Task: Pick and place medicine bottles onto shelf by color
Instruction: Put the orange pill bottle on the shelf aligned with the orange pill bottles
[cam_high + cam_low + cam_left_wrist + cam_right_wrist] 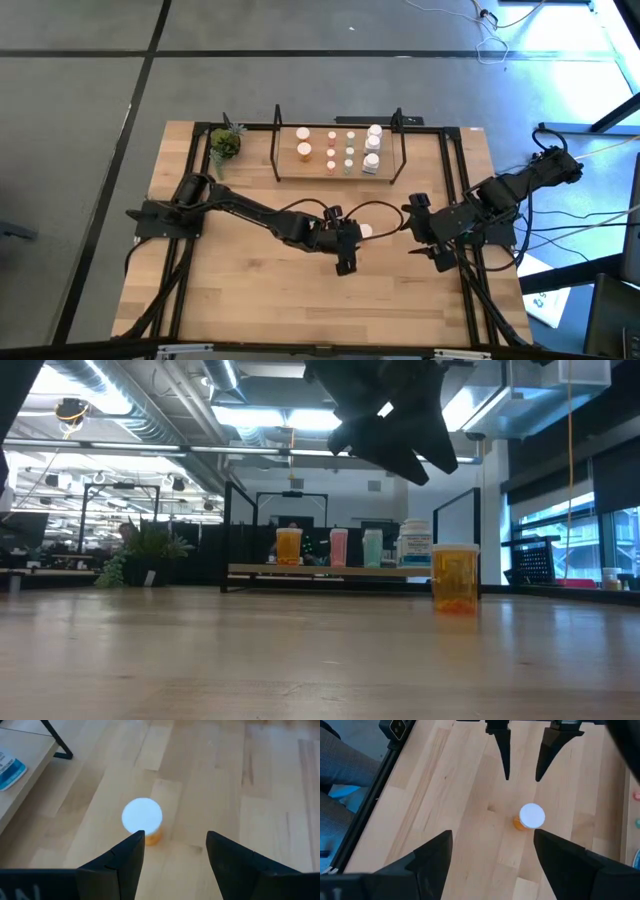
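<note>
left end effector [172,852] open above orange bottle [145,822], apparently not touching | right end effector [492,855] open

The high view looks straight down on the whole table [250,290]. The low view sits at table height, looking level across it toward the shelf [320,571]. Both wrist views look down closely and share one orange bottle [143,820] at mid-frame.
</note>
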{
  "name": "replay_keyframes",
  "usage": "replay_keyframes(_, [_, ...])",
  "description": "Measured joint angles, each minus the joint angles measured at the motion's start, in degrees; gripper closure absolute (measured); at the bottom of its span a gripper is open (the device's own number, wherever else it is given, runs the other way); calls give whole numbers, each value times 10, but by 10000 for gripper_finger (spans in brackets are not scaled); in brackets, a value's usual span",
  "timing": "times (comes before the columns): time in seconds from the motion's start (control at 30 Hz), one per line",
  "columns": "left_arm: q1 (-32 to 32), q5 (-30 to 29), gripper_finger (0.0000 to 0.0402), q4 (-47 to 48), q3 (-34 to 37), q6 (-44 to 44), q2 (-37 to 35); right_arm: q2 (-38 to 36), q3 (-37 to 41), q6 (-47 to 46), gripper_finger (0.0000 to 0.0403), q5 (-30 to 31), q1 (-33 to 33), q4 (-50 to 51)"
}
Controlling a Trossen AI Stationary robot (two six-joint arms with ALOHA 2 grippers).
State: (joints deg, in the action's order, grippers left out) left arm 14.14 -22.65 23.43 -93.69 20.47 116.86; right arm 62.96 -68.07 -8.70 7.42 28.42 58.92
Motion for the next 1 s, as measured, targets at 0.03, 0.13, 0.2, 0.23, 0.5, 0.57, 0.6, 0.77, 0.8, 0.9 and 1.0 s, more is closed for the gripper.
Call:
replay_keyframes(0.03, [0,3,193,-2,0,-1,0,0,0,1,122,0,0,0])
replay_keyframes(0.13, [-6,16,172,-10,0,-22,0,0,0,0,122,0,0,0])
replay_keyframes(0.2, [-13,16,149,-9,0,-33,0,0,0,1,122,0,0,0])
replay_keyframes(0.23, [-17,16,136,-8,0,-35,0,0,0,0,122,0,0,0])
replay_keyframes(0.5, [-43,19,67,-26,0,-46,22,0,0,0,122,0,0,0])
replay_keyframes(0.57, [-49,27,62,-51,0,-50,34,0,0,0,122,0,0,-4])
replay_keyframes(0.6, [-51,27,61,-52,0,-58,38,0,0,0,122,0,0,-6])
replay_keyframes(0.77, [-58,27,60,-66,0,-76,51,0,0,0,122,0,0,-14])
replay_keyframes(0.8, [-60,27,59,-69,0,-75,51,0,0,0,122,0,0,-13])
replay_keyframes(0.9, [-63,27,59,-73,0,-76,58,0,0,0,122,0,0,-14])
replay_keyframes(1.0, [-63,27,58,-76,0,-76,58,0,0,0,122,0,0,-14])
